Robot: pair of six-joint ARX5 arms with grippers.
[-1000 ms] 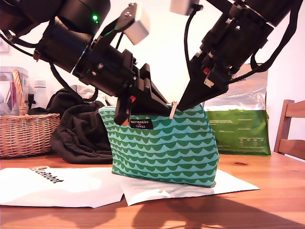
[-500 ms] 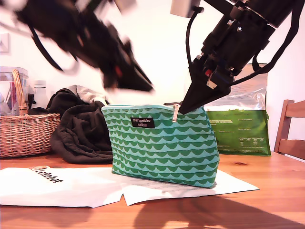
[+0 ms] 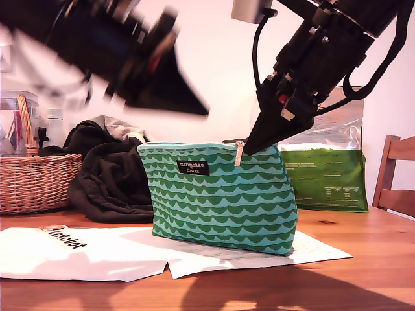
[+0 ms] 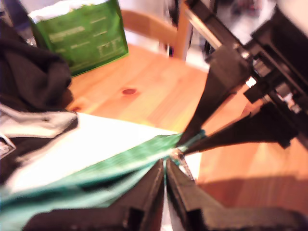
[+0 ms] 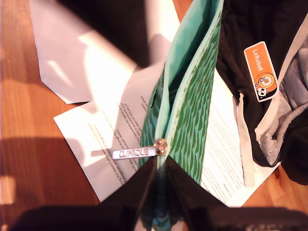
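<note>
Two robot arms over a green wave-patterned pouch (image 3: 220, 194) standing upright on a wooden table (image 3: 363, 259).

My second pincer (image 3: 249, 148) pinches the pouch's top edge at its right end in the exterior view, just beside the silver zip pull (image 5: 134, 153). My first pincer (image 3: 198, 110) hangs blurred above the pouch's left half, apart from it, its fingers pressed together on nothing. The pouch stands mid-table on white papers (image 3: 84, 253), with a black garment (image 3: 107, 181) and a wicker basket (image 3: 32, 181) to the far left. In my judgement, holding well here means a firm, level pinch on the fabric, clear of the pull, so the pouch neither tips nor slides on the papers.
</note>
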